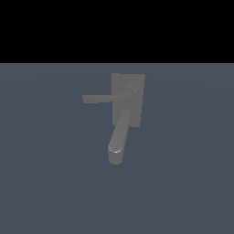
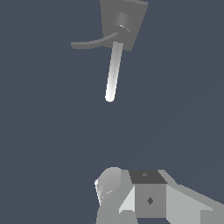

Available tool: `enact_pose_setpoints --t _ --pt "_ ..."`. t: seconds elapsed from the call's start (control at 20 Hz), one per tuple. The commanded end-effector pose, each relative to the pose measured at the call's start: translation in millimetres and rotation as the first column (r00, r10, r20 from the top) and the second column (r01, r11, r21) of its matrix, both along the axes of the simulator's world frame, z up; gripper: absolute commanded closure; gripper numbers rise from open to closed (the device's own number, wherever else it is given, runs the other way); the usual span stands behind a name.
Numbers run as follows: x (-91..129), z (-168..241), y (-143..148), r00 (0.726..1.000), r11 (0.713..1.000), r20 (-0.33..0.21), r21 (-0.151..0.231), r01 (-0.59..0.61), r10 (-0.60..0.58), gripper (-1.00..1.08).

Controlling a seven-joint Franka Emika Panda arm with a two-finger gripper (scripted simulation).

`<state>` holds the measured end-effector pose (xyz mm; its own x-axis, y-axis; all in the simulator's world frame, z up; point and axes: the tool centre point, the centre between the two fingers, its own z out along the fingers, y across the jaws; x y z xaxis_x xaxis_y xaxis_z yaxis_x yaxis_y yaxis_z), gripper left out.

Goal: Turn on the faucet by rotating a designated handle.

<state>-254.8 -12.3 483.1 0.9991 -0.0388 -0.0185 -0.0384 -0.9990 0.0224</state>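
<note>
While only part of the gripper [image 2: 131, 197] is seen in the wrist view, whether it is released or clenched cannot be told. Well apart from it, the grey faucet [image 1: 128, 91] is set on a blue-grey surface [image 1: 50, 183]. Its thin handle [image 1: 103, 98] is pointed toward the exterior view's left, beside the thick spout [image 1: 119, 135].

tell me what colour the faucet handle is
Dull grey handle, clearest in the exterior view.
</note>
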Motion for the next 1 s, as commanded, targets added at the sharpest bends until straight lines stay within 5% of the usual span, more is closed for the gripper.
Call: enact_pose_setpoints --t 0.0,0.45,0.95 --pt "0.0 0.0 0.0 1.000 1.000 0.000 0.000 0.000 0.000 1.08" --pt "4.3 -7.5 -8.8 1.000 0.999 -0.026 -0.053 -0.012 0.010 1.08" --pt "19.0 -29.7 -38.3 0.992 0.971 -0.119 -0.229 -0.074 0.048 1.08"
